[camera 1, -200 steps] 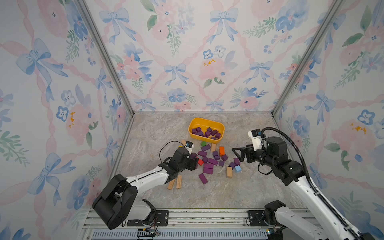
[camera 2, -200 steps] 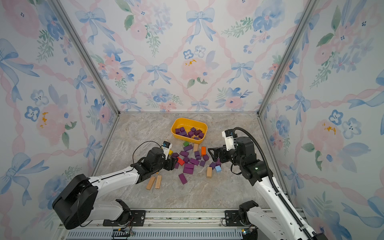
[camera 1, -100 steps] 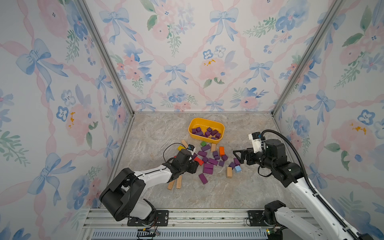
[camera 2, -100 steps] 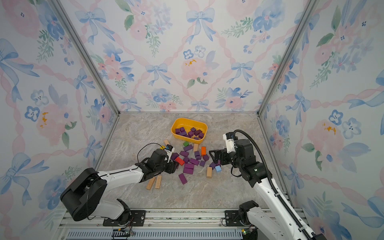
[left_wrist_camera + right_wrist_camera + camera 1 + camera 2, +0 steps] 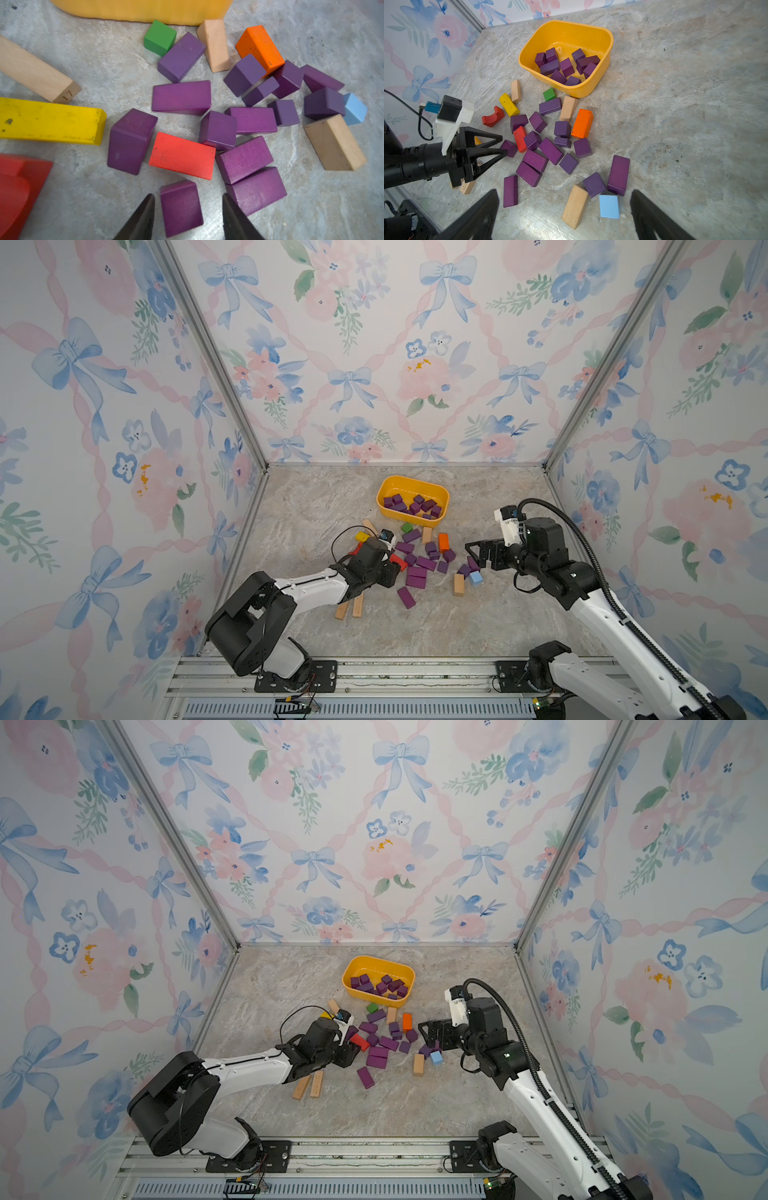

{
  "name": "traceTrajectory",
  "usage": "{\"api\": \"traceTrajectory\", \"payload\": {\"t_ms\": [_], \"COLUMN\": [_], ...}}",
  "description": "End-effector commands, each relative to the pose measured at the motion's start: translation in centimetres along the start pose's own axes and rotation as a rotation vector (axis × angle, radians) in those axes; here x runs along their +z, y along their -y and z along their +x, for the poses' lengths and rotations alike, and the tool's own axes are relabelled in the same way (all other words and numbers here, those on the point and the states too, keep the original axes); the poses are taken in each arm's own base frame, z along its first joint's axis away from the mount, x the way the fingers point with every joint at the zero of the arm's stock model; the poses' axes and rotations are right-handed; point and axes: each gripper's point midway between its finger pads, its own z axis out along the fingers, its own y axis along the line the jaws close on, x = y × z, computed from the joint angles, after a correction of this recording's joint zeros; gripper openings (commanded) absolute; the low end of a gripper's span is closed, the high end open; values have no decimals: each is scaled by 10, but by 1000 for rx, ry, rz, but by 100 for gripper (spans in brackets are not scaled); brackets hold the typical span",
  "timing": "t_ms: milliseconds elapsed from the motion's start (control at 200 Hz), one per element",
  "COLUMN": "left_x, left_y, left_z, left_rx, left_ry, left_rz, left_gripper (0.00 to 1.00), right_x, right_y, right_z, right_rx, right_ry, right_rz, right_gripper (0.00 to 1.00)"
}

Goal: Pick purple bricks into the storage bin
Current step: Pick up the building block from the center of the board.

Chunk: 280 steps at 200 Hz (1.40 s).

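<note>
Purple bricks (image 5: 550,150) are split between two places: about ten lie in the storage bin (image 5: 581,91), and more than a dozen sit scattered on the table (image 5: 291,510) just in front of it, mixed with other colours.

The left gripper (image 5: 188,196) is low at the near edge of that pile, its jaws partly open on either side of one purple brick (image 5: 180,207). The wrist view shows daylight on both sides, so nothing is pinched yet. The brick sits off-centre, almost against one finger (image 5: 145,216) and further from the other. That is probably the main risk, since the nearer finger would meet it first and could shove or twist it instead of clamping it squarely. The far finger also stands just beside a neighbouring purple bar (image 5: 255,190) and could snag it or drag it along. A red block (image 5: 181,155) lies just beyond the target.

The right gripper (image 5: 565,192) hangs wide open and empty above the pile's other edge. Below it are a blue cube (image 5: 609,206), a tan block (image 5: 575,205) and two purple pieces touching them. A descent there could easily catch the wrong colour, and both arms working one small pile could collide
</note>
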Motion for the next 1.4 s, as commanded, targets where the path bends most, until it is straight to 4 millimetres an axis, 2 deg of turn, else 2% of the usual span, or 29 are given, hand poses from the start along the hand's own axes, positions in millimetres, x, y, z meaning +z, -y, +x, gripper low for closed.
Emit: {"api": "traceTrajectory", "payload": {"t_ms": [0,525,805,990,1015,1020,1035,1185,1395], "left_x": [4,15,21,18,17,16,15,6,-2], "left_y": [2,-3,-5,-5,-5,-3,0,3,16], "left_z": [-4,8,16,14,12,4,-4,-28,-87], "left_rx": [9,35,48,61,62,62,63,84,117], "left_ry": [-9,-60,-88,-79,-74,-56,-38,22,135], "left_rz": [-7,-49,-63,-67,-70,-66,-62,-69,-71], "left_gripper": [53,50,34,31,31,31,30,30,28], "right_x": [3,6,6,4,4,4,4,5,15], "right_y": [8,12,13,13,13,13,13,15,20], "right_z": [1,4,5,5,4,4,5,6,12], "right_rx": [25,29,30,34,34,35,37,49,71], "right_ry": [-10,-26,-38,-37,-35,-34,-35,-35,-54], "right_rz": [34,44,48,52,52,52,53,57,70], "right_gripper": [97,97,97,97,97,97,97,97,97]}}
